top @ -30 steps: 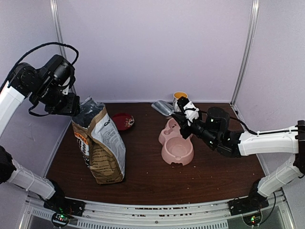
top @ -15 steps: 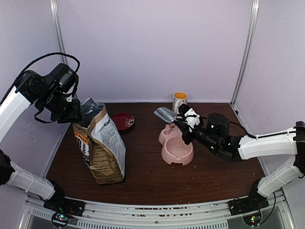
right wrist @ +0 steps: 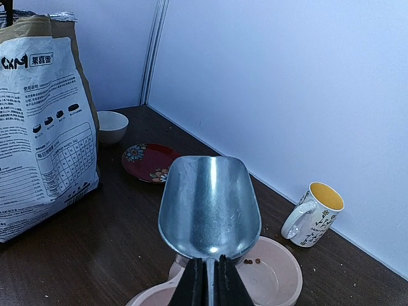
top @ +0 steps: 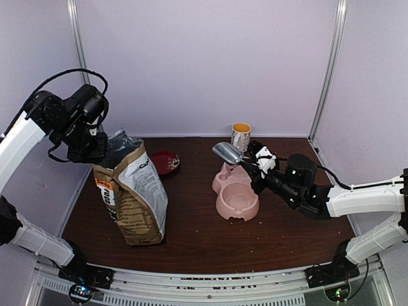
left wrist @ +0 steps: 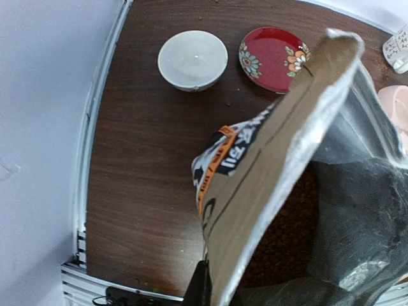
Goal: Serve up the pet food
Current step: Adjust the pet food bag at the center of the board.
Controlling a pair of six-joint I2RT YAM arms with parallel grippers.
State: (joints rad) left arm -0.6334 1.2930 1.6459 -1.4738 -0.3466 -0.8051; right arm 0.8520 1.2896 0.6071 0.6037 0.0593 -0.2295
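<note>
The tall tan pet food bag [top: 131,197] stands open at the left. In the left wrist view brown kibble [left wrist: 288,237] shows inside the bag [left wrist: 274,172]. My left gripper [top: 101,150] [left wrist: 213,294] is shut on the bag's top rim; one dark finger [left wrist: 199,288] lies outside the paper and the other is hidden inside. My right gripper [top: 252,164] [right wrist: 207,280] is shut on the handle of an empty metal scoop [top: 226,153] [right wrist: 209,204], held above the pink double bowl [top: 236,199] [right wrist: 280,284]. A few pellets [right wrist: 252,261] lie in one pink cup.
A red flowered saucer [top: 164,161] [left wrist: 274,51] [right wrist: 150,162] and a small white bowl [left wrist: 192,59] [right wrist: 111,125] sit behind the bag. A yellow-lined mug [top: 241,135] [right wrist: 315,213] stands by the back wall. Frame posts rise at both back corners.
My left gripper came down onto the bag's rim and closed on it; the bag's top shifted slightly left. The right arm drew back to the right, carrying the scoop.
</note>
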